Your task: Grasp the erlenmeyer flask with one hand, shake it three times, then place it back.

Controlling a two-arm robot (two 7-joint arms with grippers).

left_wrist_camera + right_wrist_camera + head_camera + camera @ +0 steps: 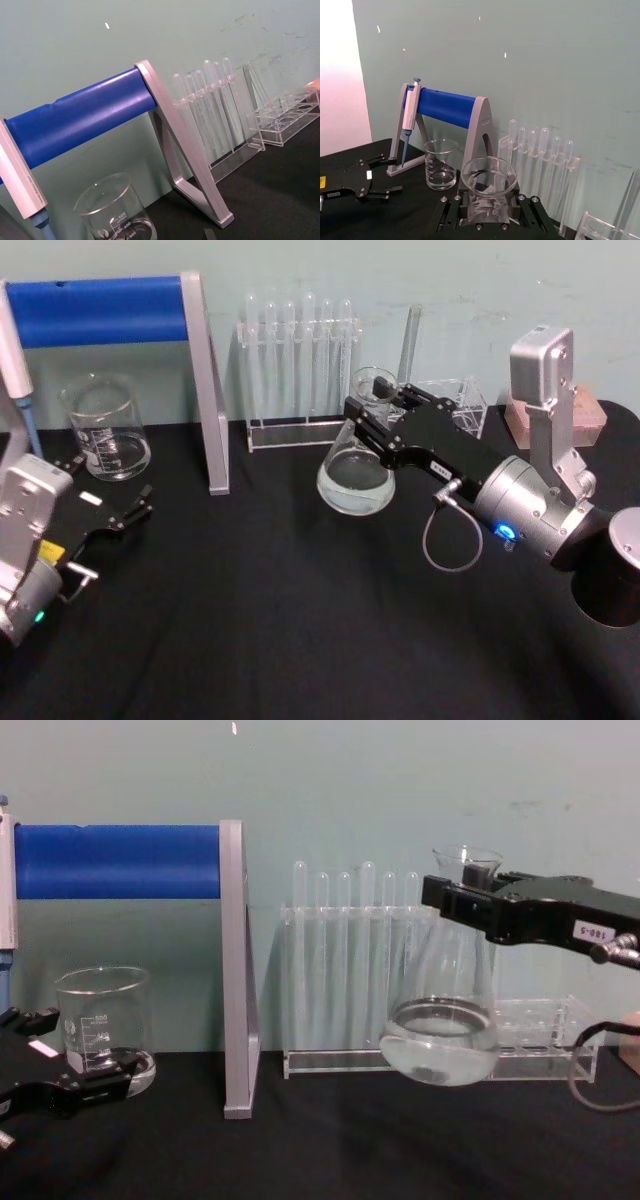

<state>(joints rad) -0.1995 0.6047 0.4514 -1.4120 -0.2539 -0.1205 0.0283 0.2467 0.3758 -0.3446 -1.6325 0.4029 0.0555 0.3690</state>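
Observation:
The erlenmeyer flask (356, 476) is clear glass with a little clear liquid in its wide base. It is at the table's middle back, in front of the test tube rack. My right gripper (366, 412) reaches in from the right and is shut on the flask's neck just under the flared rim (488, 176). From the chest, the flask (440, 1035) hangs tilted under the black jaws of the right gripper (452, 901); I cannot tell whether its base touches the cloth. My left gripper (112, 506) rests open at the left, near the beaker.
A glass beaker (105, 430) stands at the back left beside a grey stand with a blue roller (110, 310) and a pipette. A clear test tube rack (300, 370) and a second clear rack (455, 405) line the back. A pinkish block (590, 415) sits far right.

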